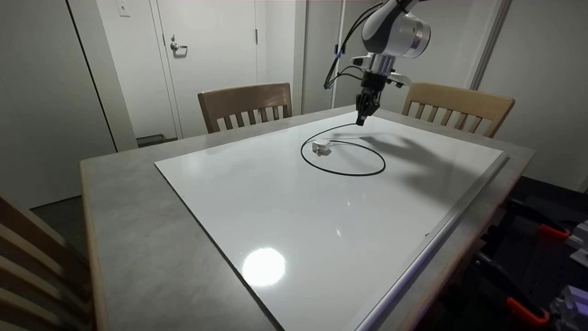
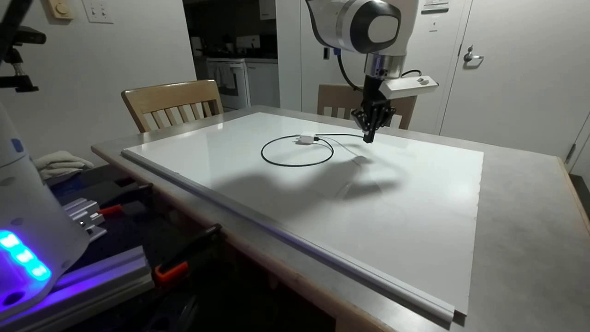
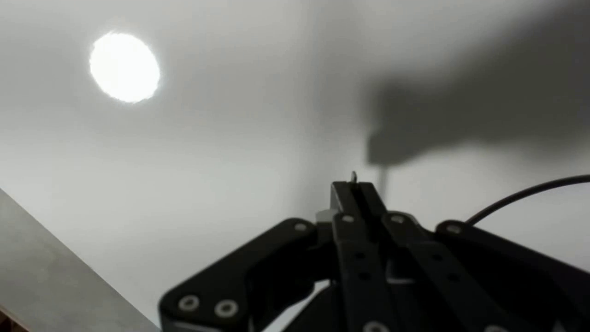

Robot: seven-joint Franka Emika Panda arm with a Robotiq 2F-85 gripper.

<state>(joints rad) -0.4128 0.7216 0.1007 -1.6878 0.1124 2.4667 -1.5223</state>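
Jaws pressed together, pinching one end of a black cable point(image 1: 343, 174); in the wrist view we see one small metal tip point(image 3: 354, 176) poking out between the two fingertips point(image 3: 342, 191). They point down and hang above the whiteboard point(image 1: 257, 197), not touching it: the arm's shadow point(image 2: 318, 182) falls on the surface apart from the fingertips.

One arm point(image 2: 386, 64) in shot: we have it coming in from the top in both exterior views, last section dropping close to vertical, jaws lowest.

Cable count: one. From the jaws it drops to the whiteboard, makes one wide loop lying there, then runs into one white charger point(image 1: 321, 146). Charger lies on the whiteboard near the jaws, well clear of touching them, within the cable's curve in an exterior view, prongs point(image 2: 296, 141) facing sideways.

We count one whiteboard, flat on one table point(image 1: 142, 225), table top showing around its edges. Chairs point(image 1: 248, 98): three in an exterior view, wooden, one cropped at the lower corner. Two black-and-orange clamps point(image 2: 172, 273) by the table edge, next to the robot base point(image 2: 34, 203), which shows one strip of blue lights point(image 2: 24, 255)
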